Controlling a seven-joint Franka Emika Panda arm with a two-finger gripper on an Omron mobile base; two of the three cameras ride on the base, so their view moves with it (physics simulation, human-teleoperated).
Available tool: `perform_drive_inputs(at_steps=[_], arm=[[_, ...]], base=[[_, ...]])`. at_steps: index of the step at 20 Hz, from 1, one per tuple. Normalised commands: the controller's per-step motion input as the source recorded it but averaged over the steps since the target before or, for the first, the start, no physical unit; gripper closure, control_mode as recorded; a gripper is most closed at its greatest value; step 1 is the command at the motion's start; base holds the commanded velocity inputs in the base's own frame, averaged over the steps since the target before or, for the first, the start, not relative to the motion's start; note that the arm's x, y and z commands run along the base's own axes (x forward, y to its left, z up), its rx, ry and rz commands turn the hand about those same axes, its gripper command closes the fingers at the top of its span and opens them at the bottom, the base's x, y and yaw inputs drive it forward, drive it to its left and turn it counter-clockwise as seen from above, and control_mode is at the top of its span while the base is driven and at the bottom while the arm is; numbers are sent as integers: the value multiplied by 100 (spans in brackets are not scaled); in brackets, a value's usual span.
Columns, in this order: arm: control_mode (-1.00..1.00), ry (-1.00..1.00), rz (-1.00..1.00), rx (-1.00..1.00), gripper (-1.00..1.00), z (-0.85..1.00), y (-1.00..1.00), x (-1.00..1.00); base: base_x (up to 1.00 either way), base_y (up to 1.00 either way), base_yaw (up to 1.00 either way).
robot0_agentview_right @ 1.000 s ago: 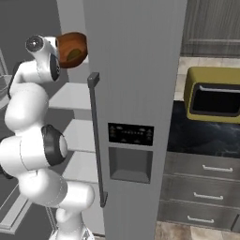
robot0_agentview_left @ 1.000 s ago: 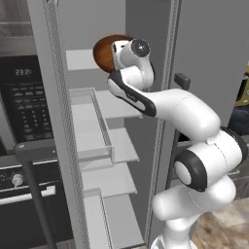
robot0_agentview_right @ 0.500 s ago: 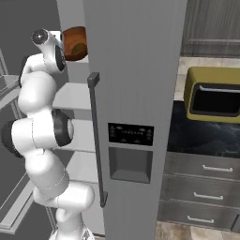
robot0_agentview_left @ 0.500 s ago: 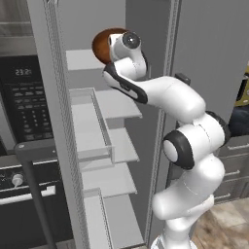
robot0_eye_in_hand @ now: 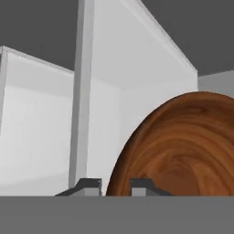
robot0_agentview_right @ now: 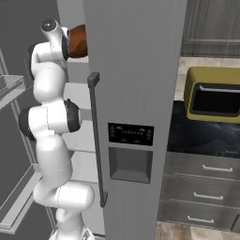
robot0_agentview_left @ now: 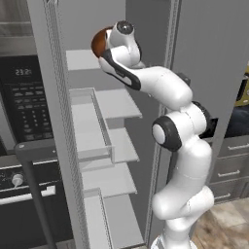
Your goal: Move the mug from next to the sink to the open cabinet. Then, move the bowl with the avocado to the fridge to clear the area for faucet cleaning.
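My gripper [robot0_eye_in_hand: 116,185] is shut on the rim of the reddish-brown wooden bowl [robot0_eye_in_hand: 183,146], which stands on edge and rises to the right of the fingertips. From the left base, the bowl [robot0_agentview_left: 99,41] is held high at the level of the fridge's top white shelf [robot0_agentview_left: 80,59], with my gripper [robot0_agentview_left: 108,48] just in front of it. From the right base, the bowl [robot0_agentview_right: 78,41] pokes out beside the fridge's grey door [robot0_agentview_right: 136,70], next to my gripper [robot0_agentview_right: 68,44]. The avocado is hidden. The mug, sink, open cabinet and faucet are out of view.
A black built-in oven [robot0_agentview_left: 19,97] with a bar handle stands left of the fridge. White door bins [robot0_agentview_left: 87,126] jut out below the bowl. The long door handle [robot0_agentview_right: 96,140] hangs close to my arm. An olive box appliance [robot0_agentview_right: 211,93] sits on the dark counter above drawers [robot0_agentview_right: 201,187].
The arm has drawn upright, closer to the fridge. The bowl, still gripped, has gone slightly up and farther in at the top shelf.
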Motion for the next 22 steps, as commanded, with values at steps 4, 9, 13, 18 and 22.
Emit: perform_drive_inputs(at_steps=[4, 9, 13, 18, 22], arm=[[-100, -5, 0, -1, -100, 1, 0, -8], [-100, -18, 0, -8, -100, 7, 10, -82], [-100, -12, 0, -1, -100, -18, -9, -100], [-100, -16, 0, 0, -100, -71, -58, -100], [-100, -16, 0, 0, -100, -91, -61, -100]], base=[[0, 0, 0], [0, 0, 0], [0, 0, 0], [0, 0, 0], [0, 0, 0]])
